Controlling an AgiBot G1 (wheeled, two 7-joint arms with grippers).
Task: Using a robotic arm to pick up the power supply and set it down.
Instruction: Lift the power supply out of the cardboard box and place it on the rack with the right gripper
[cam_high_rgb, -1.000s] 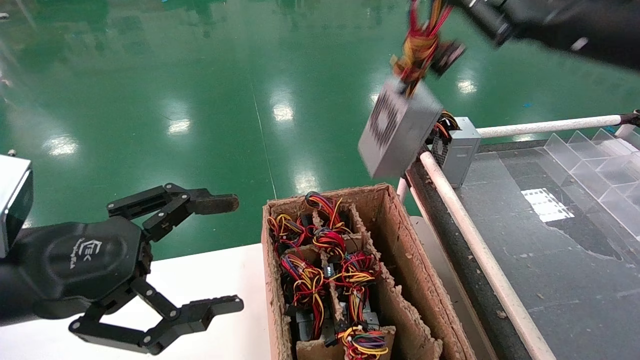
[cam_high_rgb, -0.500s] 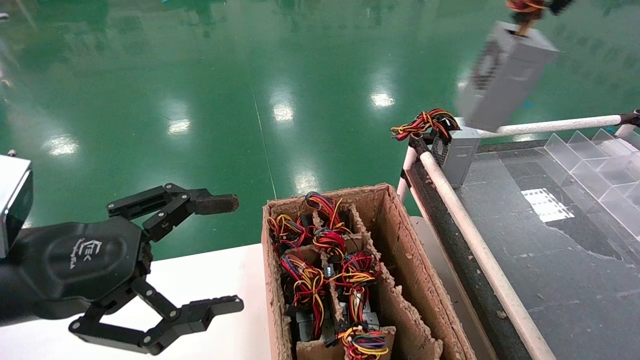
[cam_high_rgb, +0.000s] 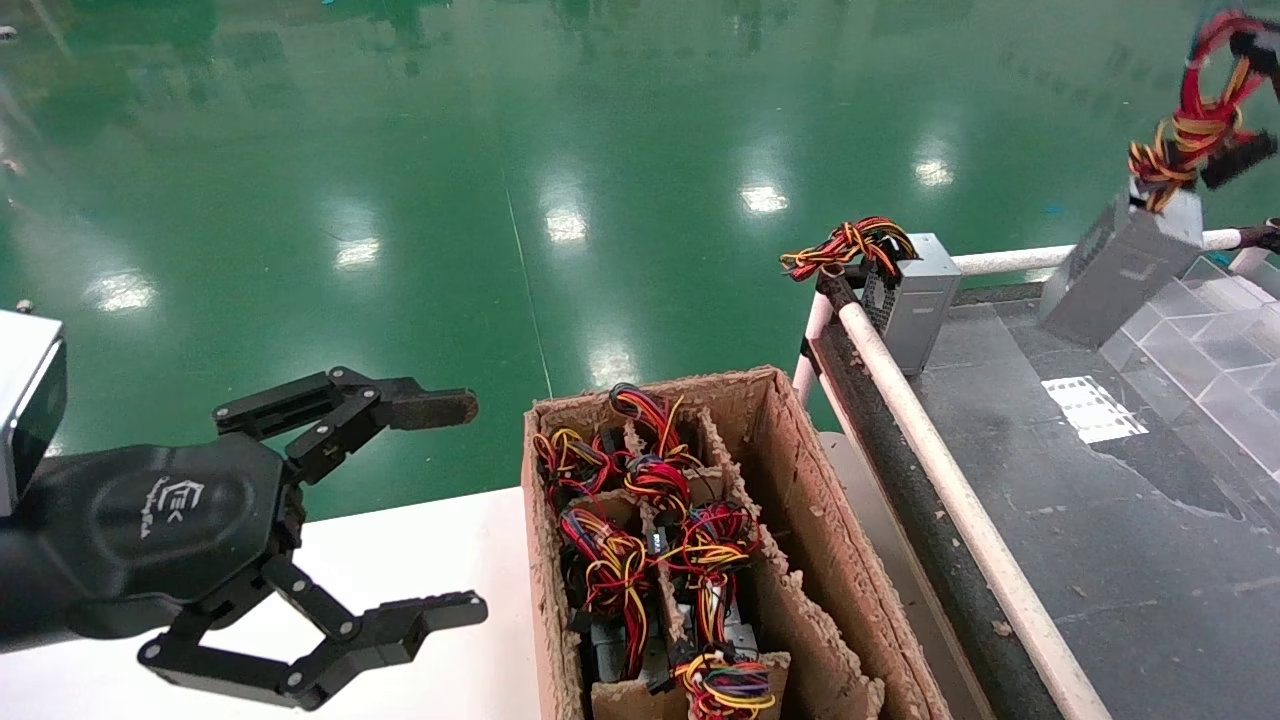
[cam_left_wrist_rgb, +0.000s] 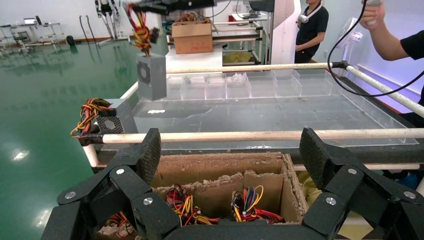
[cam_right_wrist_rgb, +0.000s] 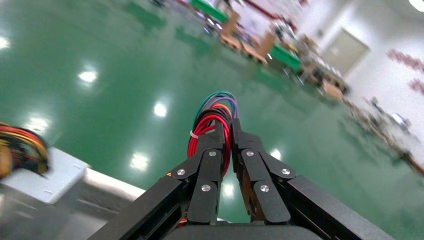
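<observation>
Our right gripper (cam_right_wrist_rgb: 226, 137), fingers clenched only on the wire bundle (cam_high_rgb: 1195, 120), dangles the power supply (cam_high_rgb: 1120, 265), which could swing into the clear dividers (cam_high_rgb: 1190, 330); left gripper (cam_high_rgb: 440, 505) idles released.

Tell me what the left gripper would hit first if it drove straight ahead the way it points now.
Probably the white rail: in the left wrist view the open left gripper points over the cardboard box's top, with the rail and conveyor just beyond. Depth is unclear, so it might pass above the rail.
</observation>
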